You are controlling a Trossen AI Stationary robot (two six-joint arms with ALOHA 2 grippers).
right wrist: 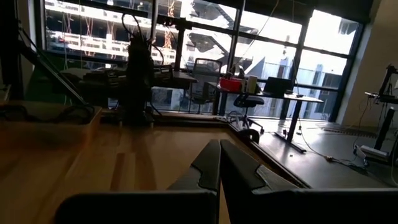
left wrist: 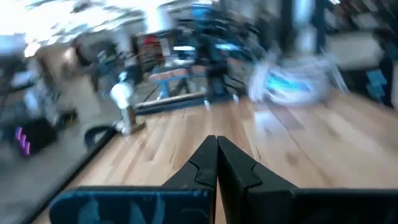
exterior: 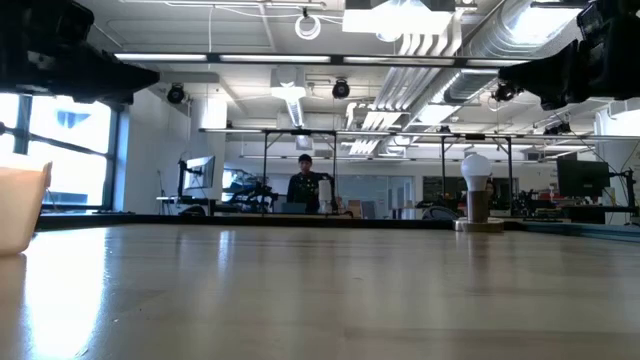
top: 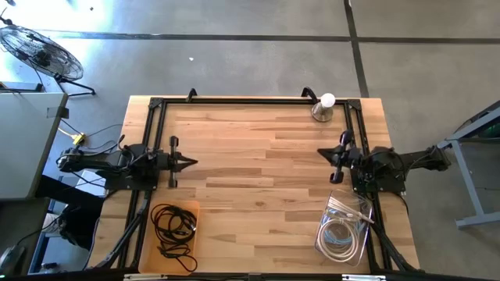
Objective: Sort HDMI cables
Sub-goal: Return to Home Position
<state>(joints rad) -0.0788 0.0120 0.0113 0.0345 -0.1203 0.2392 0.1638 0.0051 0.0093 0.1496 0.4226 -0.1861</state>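
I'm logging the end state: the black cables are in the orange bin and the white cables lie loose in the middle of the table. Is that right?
Not quite. The white cables lie inside the transparent bin, not loose on the table; the high view shows it. The black cables are in the orange bin, as you say.

Table (top: 258, 164): centre of the high view.
Left gripper (top: 191, 162): over the table's left middle, pointing right.
Right gripper (top: 322, 154): over its right middle, pointing left, well apart from the other.
Left bin (top: 146, 248): table's lower left, with coiled HDMI cables (top: 173, 222) in it.
Right bin (top: 366, 234): lower right, with the other HDMI cables (top: 340, 234) in it.
Bulb on a stand (top: 323, 108): table's upper right.
Floor fan (top: 39, 51): off the table, frame's upper left.
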